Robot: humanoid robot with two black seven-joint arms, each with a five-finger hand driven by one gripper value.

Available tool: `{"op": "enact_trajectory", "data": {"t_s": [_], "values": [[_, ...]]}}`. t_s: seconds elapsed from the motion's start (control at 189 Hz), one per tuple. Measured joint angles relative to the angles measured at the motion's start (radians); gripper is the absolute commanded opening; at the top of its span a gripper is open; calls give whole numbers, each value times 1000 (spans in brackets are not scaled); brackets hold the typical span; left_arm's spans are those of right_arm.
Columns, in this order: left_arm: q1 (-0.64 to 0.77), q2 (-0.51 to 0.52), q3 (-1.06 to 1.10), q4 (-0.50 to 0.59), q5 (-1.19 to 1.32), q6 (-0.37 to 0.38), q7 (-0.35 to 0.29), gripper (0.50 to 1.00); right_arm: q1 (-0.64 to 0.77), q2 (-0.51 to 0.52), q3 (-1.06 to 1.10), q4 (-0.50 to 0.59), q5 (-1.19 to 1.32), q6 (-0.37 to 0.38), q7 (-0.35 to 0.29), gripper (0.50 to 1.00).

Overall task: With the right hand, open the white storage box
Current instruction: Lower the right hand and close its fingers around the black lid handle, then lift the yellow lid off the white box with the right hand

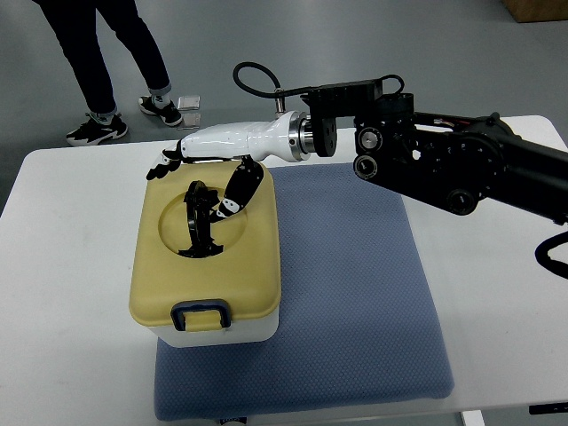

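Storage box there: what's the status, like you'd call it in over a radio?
Right hand over the box's far edge, fingers open, thumb near the black handle. Storage box shut, yellow lid on, front latch up. Left hand unseen. Nothing in the way.

No text, label, brand mark, number or sign can be read anywhere. The storage box point(206, 266) with its yellow lid, the blue mat point(355, 293) under it, the white counter point(62, 293) and the robot's arm all show plain surfaces with no legible print.
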Motion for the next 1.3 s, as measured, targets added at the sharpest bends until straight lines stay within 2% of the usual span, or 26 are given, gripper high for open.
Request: {"op": "enact_trajectory", "data": {"t_s": [0.021,0.026,0.032,0.037,0.042,0.048,0.079,0.412,0.661,0.819,1.031,1.3], "values": [[0,0,0,0,0,0,0,1000,-1,1,0,0,-3,0,0,635],[0,0,0,0,0,0,0,1000,-1,1,0,0,-3,0,0,609],[0,0,0,0,0,0,0,1000,-1,1,0,0,-4,-1,0,609],[0,0,0,0,0,0,0,1000,-1,1,0,0,-5,-1,0,582],[0,0,0,0,0,0,0,1000,-2,1,0,0,-5,-1,1,582],[0,0,0,0,0,0,0,1000,-2,2,0,0,-6,-1,1,556],[0,0,0,0,0,0,0,1000,-3,2,-1,0,-9,-1,1,500],[0,0,-1,2,0,0,0,1000,-2,5,1,1,-7,-10,25,500],[0,0,-1,1,0,0,0,1000,57,-25,22,26,18,0,44,500],[0,0,-2,1,0,0,0,1000,108,-98,37,36,47,15,47,500],[1,0,-1,0,0,0,0,1000,116,-258,59,58,57,96,72,500],[0,0,1,-1,0,0,0,1000,55,-470,29,58,34,109,75,500]]}}
